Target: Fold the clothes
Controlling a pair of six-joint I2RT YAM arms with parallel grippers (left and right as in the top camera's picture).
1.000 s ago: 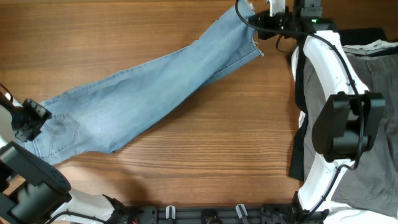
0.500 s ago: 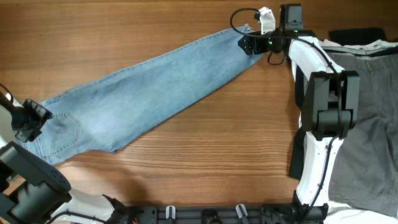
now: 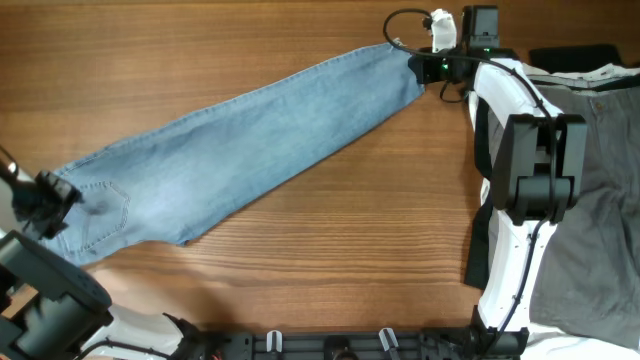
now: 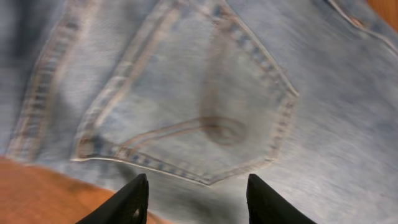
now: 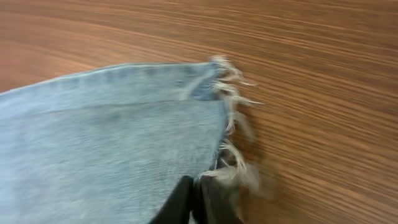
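The light blue jeans lie stretched flat on a diagonal, with the waist at the lower left and the frayed leg hem at the upper right. My right gripper is shut on the hem's corner. In the right wrist view its fingers pinch the denim beside the fringe. My left gripper is at the waist end. In the left wrist view its fingers are spread apart just over the stitched back pocket, holding nothing.
A pile of grey clothes with a dark garment under it lies along the right edge, beneath my right arm. The wooden table shows in front of and behind the jeans.
My right gripper has carried the hem down and to the right, drawing the leg straight and flat. My left gripper has shifted slightly toward the lower left at the waist.
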